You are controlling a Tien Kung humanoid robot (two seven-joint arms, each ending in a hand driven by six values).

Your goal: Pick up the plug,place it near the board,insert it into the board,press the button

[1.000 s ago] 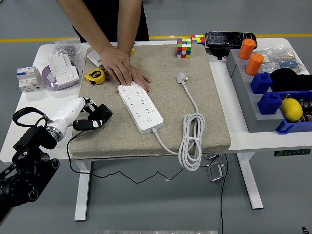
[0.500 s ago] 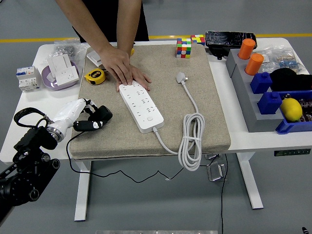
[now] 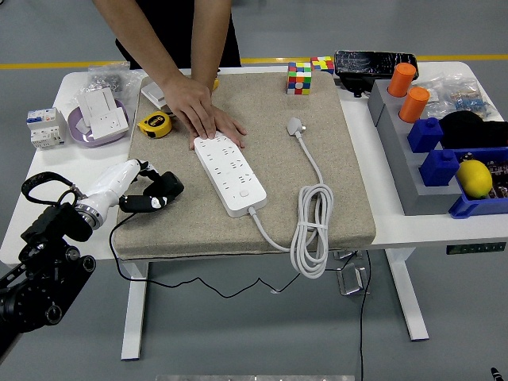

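Setting down and letting go of a black plug short of the white power strip, on the left side of the mat

Left robot hand (image 3: 147,193) is opening its fingers around the black plug (image 3: 161,190), whose thin black cord trails off the desk (image 3: 48,198) edge below; it sits over the mat's left part, well apart from the power strip (image 3: 228,175). A person's hand (image 3: 200,113) presses flat on the strip's far end, steadying it. The strip's button seems to sit near its cord end, though that is hard to tell. To do this well, I judge the plug should go down gently, rest on the mat short of the strip, and avoid snagging the cord or brushing the person's fingers.
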